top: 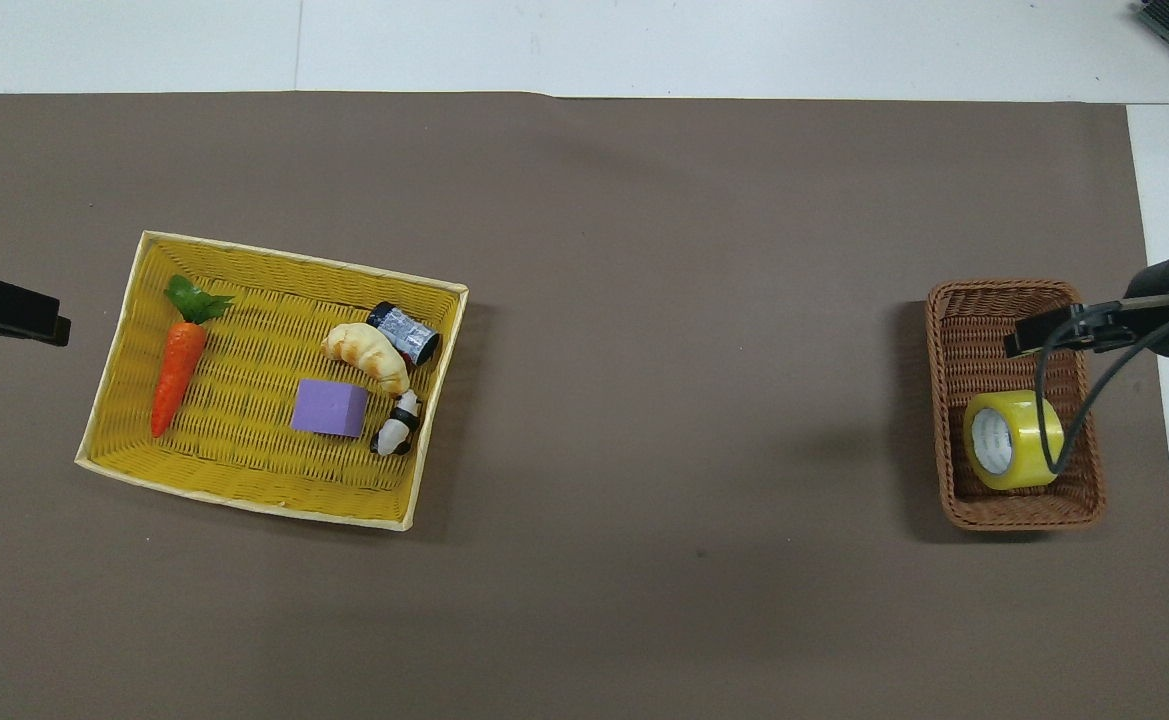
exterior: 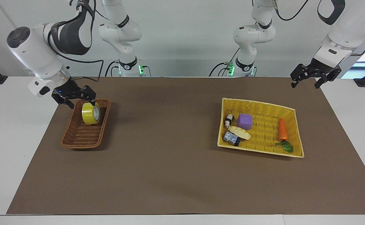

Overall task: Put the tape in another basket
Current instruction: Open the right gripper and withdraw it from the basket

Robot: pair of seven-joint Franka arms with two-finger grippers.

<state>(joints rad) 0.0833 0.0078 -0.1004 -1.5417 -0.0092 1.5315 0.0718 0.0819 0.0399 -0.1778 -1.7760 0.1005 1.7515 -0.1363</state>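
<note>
The yellow tape (exterior: 91,113) stands on its edge in the small brown wicker basket (exterior: 76,139), at the basket's end nearer to the robots. It also shows in the overhead view (top: 1012,453), with its whitish core visible, inside the basket (top: 974,310). My right gripper (exterior: 80,102) is open and empty, raised high over the basket. In the overhead view, the right gripper (top: 1049,335) is clear of the roll. My left gripper (exterior: 306,82) waits, open and empty, over the mat's edge at the left arm's end (top: 14,312).
A larger yellow tray basket (exterior: 290,109) lies toward the left arm's end. It holds a carrot (exterior: 282,129), a purple cube (exterior: 244,121), a croissant (exterior: 239,132), a small can (exterior: 231,138) and a panda figure (exterior: 229,119). A brown mat (exterior: 170,156) covers the table.
</note>
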